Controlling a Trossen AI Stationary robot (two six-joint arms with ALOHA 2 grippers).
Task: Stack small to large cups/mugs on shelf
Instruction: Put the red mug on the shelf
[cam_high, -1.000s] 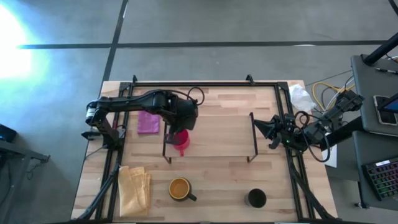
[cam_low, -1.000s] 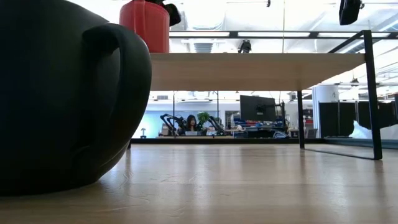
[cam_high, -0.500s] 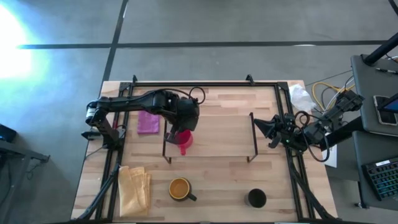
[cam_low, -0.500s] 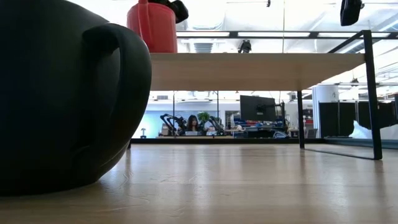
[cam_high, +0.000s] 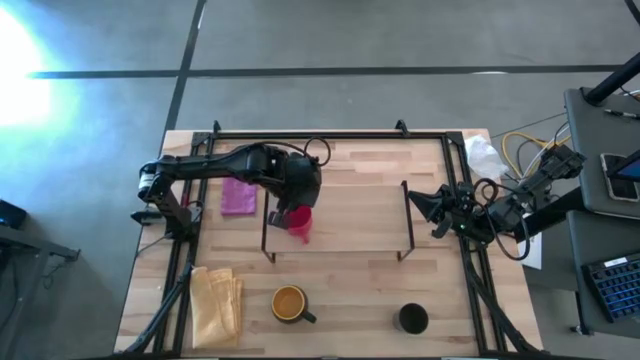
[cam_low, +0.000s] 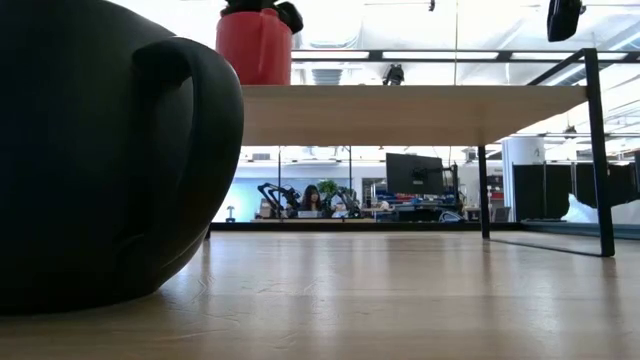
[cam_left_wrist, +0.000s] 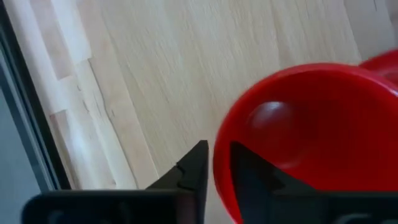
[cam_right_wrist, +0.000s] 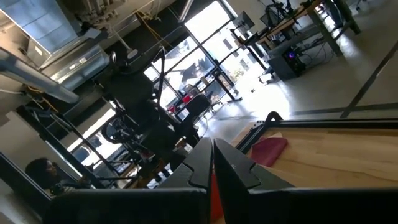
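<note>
The red-pink cup (cam_high: 300, 224) stands upright on the left part of the shelf (cam_high: 352, 216), and in the low view its base (cam_low: 256, 80) meets the shelf board (cam_low: 400, 112). My left gripper (cam_high: 295, 213) is over it and opening at its rim. The mustard-yellow mug (cam_high: 289, 303) and the black cup (cam_high: 412, 318) stand on their bases on the tabletop near its near edge. The mustard-yellow mug fills the left of the low view. My right gripper (cam_high: 438, 208) waits shut off the shelf's right end, its closed fingers (cam_right_wrist: 211, 163) showing in the right wrist view. My left gripper (cam_left_wrist: 217, 155) is letting go of the red cup's rim (cam_left_wrist: 222, 163), with one finger (cam_left_wrist: 198, 167) outside the wall and the other (cam_left_wrist: 252, 177) inside the bowl. The fingers come from above, pointing down. The cup is upright, its base on the shelf board or just above it.
A pink cloth (cam_high: 238, 196) lies on the table left of the shelf, and a folded yellow cloth (cam_high: 216, 304) lies at the near left. Black frame rails (cam_high: 330, 133) run along the table's far and side edges. Crumpled white material (cam_high: 484, 156) sits at the far right corner.
My left gripper has carried the red cup a little toward the table's right along the shelf top. The cup has stayed at about the same height. The gripper has begun to open at the rim.
</note>
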